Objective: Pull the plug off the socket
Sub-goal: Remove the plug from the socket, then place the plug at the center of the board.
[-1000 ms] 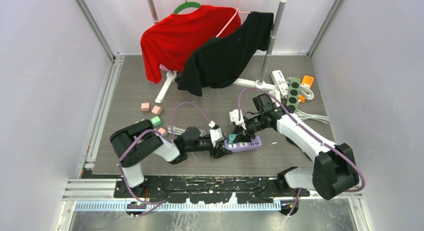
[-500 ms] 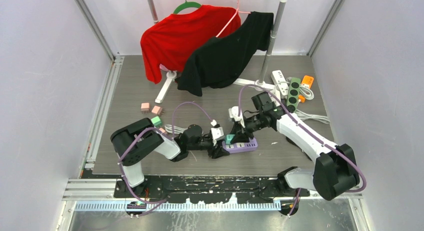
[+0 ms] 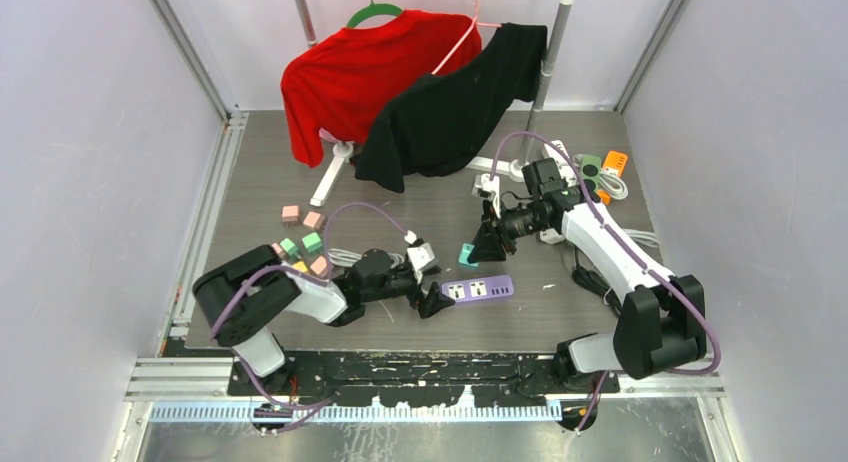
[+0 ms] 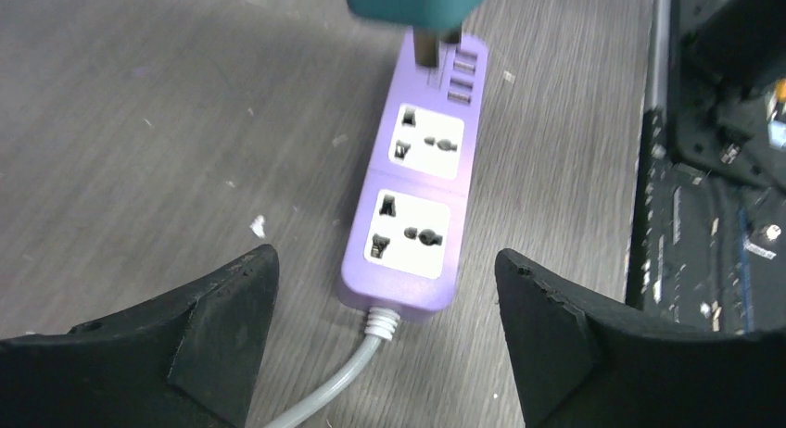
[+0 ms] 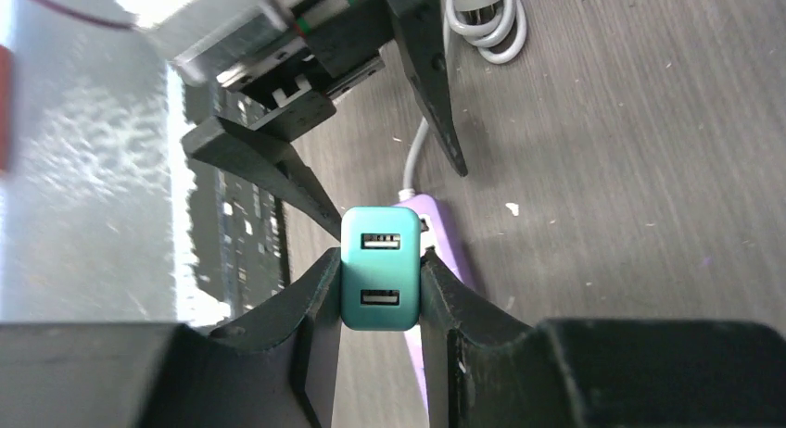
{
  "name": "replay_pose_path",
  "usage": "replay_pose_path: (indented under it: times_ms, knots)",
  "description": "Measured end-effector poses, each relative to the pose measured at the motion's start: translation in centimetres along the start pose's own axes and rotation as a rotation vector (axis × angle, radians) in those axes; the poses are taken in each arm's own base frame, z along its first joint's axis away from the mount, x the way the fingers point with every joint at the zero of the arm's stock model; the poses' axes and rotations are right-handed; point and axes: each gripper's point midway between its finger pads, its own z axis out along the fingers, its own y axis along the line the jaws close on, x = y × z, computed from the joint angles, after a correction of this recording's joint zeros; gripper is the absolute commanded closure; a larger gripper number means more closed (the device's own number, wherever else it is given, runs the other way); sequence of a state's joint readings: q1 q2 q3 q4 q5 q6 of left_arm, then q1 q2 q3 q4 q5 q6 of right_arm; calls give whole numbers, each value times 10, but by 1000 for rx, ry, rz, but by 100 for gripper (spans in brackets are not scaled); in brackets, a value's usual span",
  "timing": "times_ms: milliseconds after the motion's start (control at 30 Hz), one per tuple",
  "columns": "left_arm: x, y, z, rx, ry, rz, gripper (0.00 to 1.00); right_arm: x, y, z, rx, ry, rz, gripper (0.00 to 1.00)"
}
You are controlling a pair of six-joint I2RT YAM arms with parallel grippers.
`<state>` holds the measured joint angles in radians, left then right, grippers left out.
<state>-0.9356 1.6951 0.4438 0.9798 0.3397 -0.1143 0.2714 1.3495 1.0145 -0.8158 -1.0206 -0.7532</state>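
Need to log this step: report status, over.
Right gripper shut on teal USB plug, prongs out of purple power strip. Left gripper open, straddling strip's cord end. Nothing blocking.

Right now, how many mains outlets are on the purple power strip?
2 on the purple strip: one nearest the cable, one beside it mid-strip. The teal plug partly hides the far end.
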Motion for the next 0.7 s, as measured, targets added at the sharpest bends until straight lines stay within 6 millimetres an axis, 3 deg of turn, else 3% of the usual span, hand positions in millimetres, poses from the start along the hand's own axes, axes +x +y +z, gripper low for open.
replay_pose_path:
  times_ms: [133, 233, 467, 567, 700]
  knots:
    - [-30, -1, -12, -34, -52, -20, 13, -8, -5, 0, -7, -51, 218, 99]
    - [-53, 0, -27, -87, -74, -67, 4, -19, -13, -1, -6, -109, 397, 99]
    - [-104, 13, -53, -240, -69, -276, 3, -25, -36, 3, -33, -173, 752, 98]
    - [-113, 13, -58, -268, -59, -344, 5, -20, -42, 7, -33, -160, 847, 95]
    - [-110, 18, -63, -345, 5, -453, 8, -21, -43, 8, -27, -161, 892, 95]
